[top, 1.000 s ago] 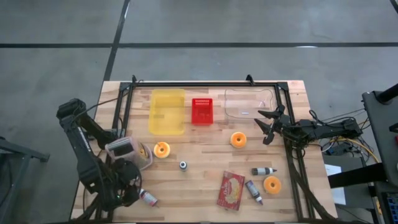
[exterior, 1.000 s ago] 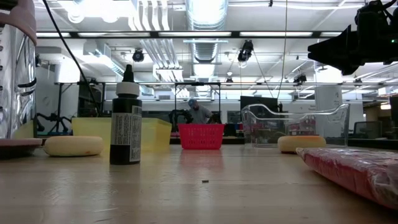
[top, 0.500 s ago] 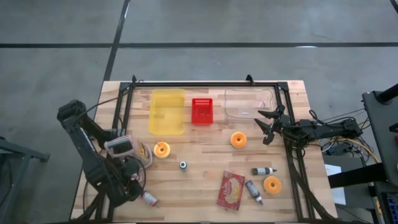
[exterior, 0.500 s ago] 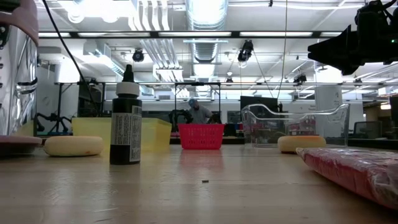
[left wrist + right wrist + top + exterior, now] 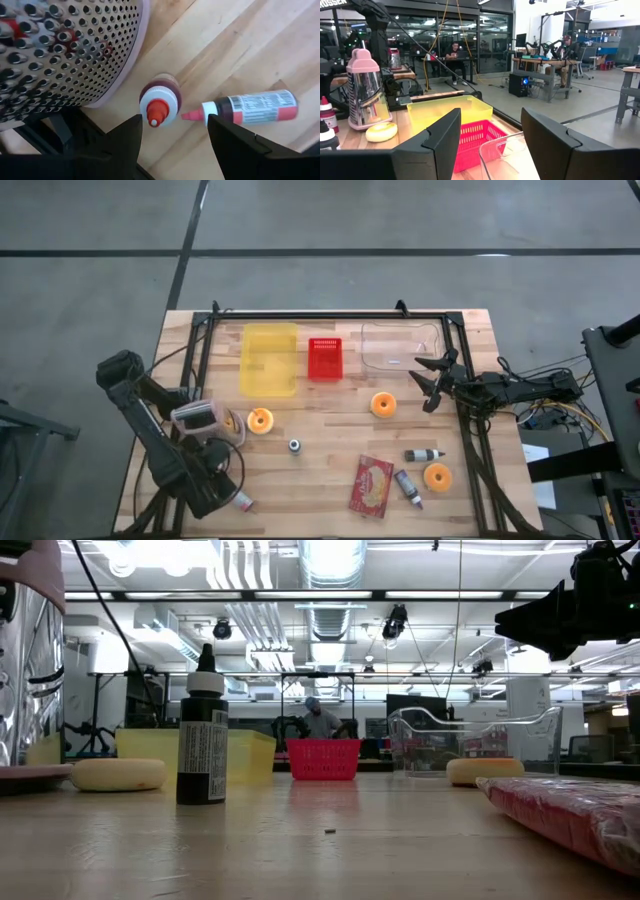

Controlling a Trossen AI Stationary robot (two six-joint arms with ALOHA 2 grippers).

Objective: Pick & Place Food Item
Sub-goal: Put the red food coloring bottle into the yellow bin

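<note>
The red-capped bottle (image 5: 160,101) stood upright at the table's near left corner, beside the grater (image 5: 65,50) and a fallen bottle (image 5: 247,107). The left gripper (image 5: 172,132) hung over it, fingers spread and empty, apparently approaching; it would need lowering and closing. The right gripper (image 5: 432,383) waited, spread and empty, by the clear bin (image 5: 400,345).

Grater (image 5: 65,50) and lying bottle (image 5: 250,107) closely flank the upright bottle (image 5: 159,100).

The left gripper (image 5: 222,498) has moved lower, over the red-capped bottles (image 5: 159,102).
</note>
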